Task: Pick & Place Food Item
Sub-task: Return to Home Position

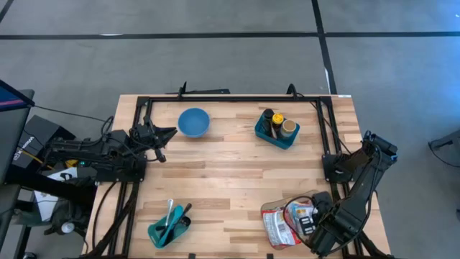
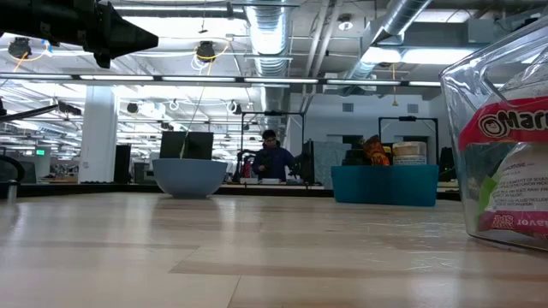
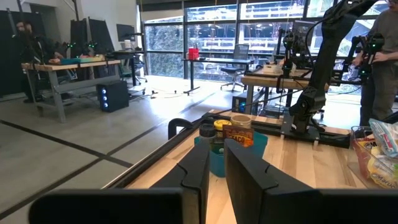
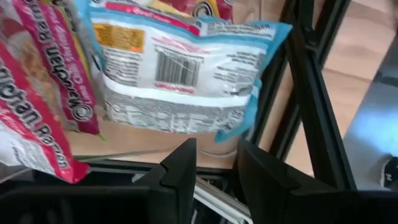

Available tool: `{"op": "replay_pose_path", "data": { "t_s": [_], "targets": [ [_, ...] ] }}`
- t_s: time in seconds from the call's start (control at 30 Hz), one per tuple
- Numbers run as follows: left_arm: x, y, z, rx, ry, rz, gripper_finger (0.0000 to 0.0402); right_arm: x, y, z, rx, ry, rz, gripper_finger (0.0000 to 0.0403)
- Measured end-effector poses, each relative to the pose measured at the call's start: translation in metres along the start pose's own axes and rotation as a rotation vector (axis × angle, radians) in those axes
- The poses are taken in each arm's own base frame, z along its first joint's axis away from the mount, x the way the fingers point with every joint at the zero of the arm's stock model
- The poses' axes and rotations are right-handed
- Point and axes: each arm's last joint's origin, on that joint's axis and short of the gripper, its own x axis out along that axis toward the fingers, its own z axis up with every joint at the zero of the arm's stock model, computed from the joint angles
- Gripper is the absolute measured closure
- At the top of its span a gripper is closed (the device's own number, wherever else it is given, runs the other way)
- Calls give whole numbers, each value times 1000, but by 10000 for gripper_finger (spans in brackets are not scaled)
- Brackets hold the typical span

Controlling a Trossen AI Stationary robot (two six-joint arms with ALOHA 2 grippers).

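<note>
Wooden table (image 1: 230,180) first, with a dark arm at either side. Left arm folded along the left edge, left gripper (image 3: 217,144) held level above the boards near the blue bowl (image 1: 193,121), aimed across at the teal bin (image 2: 385,184) of jars. Fingers parted by only a narrow slot, gripping nothing.

Right arm bent down at the front right corner, right gripper (image 4: 216,149) close by the clear bin (image 2: 479,103). Fingers a modest gap apart, empty, and not touching the packs.

Green bin (image 1: 154,234) at the front left, holding spoons (image 1: 170,212).

Inside the clear bin: blue noodle pack (image 4: 186,68), barcode side toward the right wrist camera, overlapping red noodle packs (image 4: 43,99). Looks still to be picked up, so probably the right gripper is about to close on it.

Judging from the wrapper:
- Light, crinkly and slick, most likely with a brittle block inside.
- Apt to slide between hard fingers and to crack under a hard squeeze.
- Best taken by a short-edge seam or a corner, or across the flat middle with a gentle close.
- Then lifted straight up, clear of the bin wall, minding the red neighbours apt to drag out with it
</note>
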Motion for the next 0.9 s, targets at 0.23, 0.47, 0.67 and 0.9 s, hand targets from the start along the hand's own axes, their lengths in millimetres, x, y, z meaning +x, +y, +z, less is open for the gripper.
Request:
{"op": "replay_pose_path", "data": {
  "t_s": [0.23,0.47,0.67,0.9],
  "targets": [
    [0,0,0,0,0,0,357,0,-2,-2,14,46,-40,292],
    [0,0,0,0,0,0,357,0,0,-2,-5,23,3,292],
    [0,0,0,0,0,0,357,0,1,-1,-61,-26,44,309],
    [0,0,0,0,0,0,357,-1,7,3,-182,-126,131,379]
  ]
}}
